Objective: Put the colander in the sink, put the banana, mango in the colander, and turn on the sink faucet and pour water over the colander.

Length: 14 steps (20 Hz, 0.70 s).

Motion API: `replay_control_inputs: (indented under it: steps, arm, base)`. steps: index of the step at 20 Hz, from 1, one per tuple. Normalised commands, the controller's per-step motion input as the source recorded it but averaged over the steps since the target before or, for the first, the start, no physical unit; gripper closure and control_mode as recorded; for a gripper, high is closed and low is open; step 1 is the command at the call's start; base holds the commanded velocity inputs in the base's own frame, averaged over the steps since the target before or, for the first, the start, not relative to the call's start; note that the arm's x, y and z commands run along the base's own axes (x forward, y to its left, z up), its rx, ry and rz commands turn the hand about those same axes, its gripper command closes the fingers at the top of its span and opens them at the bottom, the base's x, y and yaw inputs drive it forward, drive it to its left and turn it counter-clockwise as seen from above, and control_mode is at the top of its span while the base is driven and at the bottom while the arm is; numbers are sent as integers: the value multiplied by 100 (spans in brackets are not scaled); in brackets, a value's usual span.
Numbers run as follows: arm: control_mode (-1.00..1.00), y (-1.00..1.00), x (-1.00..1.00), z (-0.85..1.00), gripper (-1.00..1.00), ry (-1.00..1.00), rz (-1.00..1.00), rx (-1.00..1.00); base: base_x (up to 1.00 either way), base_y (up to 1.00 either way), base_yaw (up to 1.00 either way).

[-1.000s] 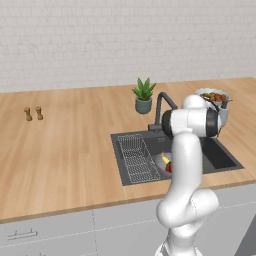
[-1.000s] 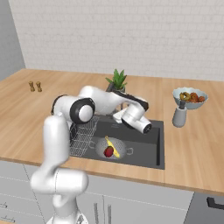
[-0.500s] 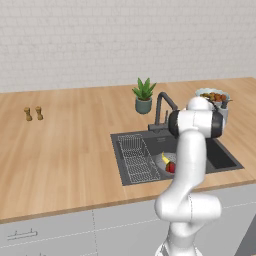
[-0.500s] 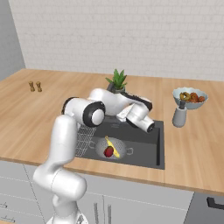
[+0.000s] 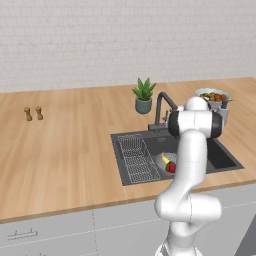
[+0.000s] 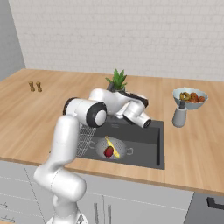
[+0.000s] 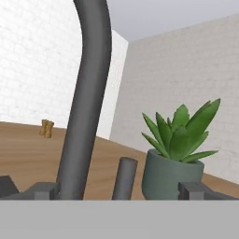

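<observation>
End effector wide open, empty, just before sink faucet; small lever between fingertips. Colander in sink below, holding banana and mango.

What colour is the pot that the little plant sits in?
Muted grey-green pot, clearest in the hand view.

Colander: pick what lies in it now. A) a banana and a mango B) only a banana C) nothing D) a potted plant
A: the colander sits in the sink with the yellow banana and the red mango inside it.
</observation>
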Motion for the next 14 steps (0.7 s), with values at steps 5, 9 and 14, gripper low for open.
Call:
replay_control_inputs:
  steps: [5,9,14]
  arm:
    - [-100,3,36,0,-100,5,0,0]
    - [-100,2,28,-4,-100,8,0,0]
    - [-100,0,24,-11,-100,9,0,0]
  base:
    - [0,0,0]
    - [0,0,0]
    - [0,0,0]
